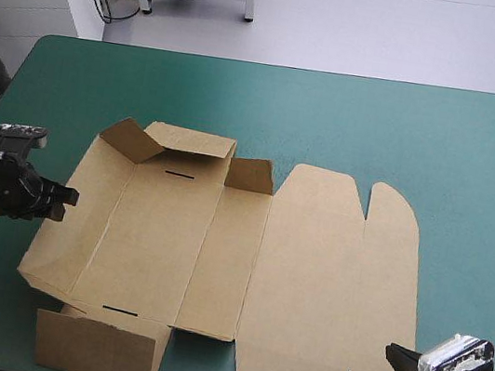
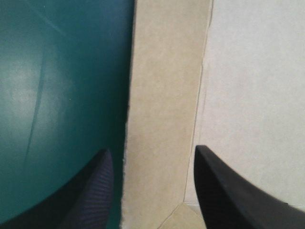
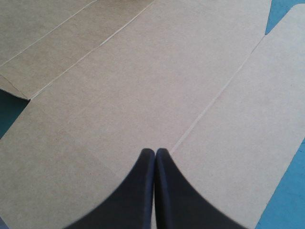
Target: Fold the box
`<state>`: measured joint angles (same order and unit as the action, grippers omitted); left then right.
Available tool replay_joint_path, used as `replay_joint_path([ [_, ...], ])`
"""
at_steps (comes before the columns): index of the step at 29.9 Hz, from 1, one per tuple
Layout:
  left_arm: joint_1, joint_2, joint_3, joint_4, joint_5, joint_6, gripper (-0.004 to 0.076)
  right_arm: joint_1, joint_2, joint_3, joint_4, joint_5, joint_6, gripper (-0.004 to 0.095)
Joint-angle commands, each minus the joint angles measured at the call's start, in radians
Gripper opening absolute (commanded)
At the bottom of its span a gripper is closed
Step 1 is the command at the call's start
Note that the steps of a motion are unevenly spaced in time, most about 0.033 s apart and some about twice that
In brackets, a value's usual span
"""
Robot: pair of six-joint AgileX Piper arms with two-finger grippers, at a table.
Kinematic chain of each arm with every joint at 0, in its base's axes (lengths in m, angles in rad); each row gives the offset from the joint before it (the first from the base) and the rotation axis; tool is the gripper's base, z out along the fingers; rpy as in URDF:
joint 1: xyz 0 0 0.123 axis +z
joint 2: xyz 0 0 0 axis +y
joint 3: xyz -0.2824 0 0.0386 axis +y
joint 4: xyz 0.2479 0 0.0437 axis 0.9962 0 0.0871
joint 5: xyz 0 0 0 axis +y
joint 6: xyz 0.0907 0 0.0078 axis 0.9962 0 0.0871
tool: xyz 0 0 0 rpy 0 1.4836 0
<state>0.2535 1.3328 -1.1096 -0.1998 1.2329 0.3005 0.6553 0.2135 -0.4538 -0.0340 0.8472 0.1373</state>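
Two-handed work is starting on the box (image 1: 173,240), mostly flat on the tabletop (image 1: 424,138) — the left end effector (image 2: 152,152), spread, is straddling its left wall (image 1: 66,232), likely to grip it; the right end effector (image 3: 155,151), pressed together, is hovering over the lid (image 1: 335,284).

The box (image 1: 217,256) is plain brown board, matt and faintly fibrous, with pressed score lines and a slightly fuzzy cut edge along its left side, seen close in the left wrist view. The teal-green cover (image 1: 379,131) under it looks smooth and a little glossy, taking soft pale reflections. The black finger (image 2: 93,191) of the left gripper (image 2: 151,149) that stands over the cover bears fine ribbing like moulded rubber or plastic, while the right gripper (image 3: 155,150) has smooth, dull black fingers.
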Motion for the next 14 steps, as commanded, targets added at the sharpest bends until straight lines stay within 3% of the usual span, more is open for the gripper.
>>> replay_joint_path([
  [1,0.064,0.01,-0.011,-0.053,0.005,0.042,0.0365,-0.004,0.011,-0.027,0.002,-0.065,-0.011,-0.0017],
  [9,0.092,0.092,0.061,-0.102,-0.008,0.125,0.0365,-0.004,0.011,-0.027,0.002,-0.065,-0.011,-0.0018],
  [14,0.092,0.153,0.109,-0.259,0.019,0.224,0.0365,-0.004,0.011,-0.027,0.002,-0.065,-0.011,-0.0017],
])
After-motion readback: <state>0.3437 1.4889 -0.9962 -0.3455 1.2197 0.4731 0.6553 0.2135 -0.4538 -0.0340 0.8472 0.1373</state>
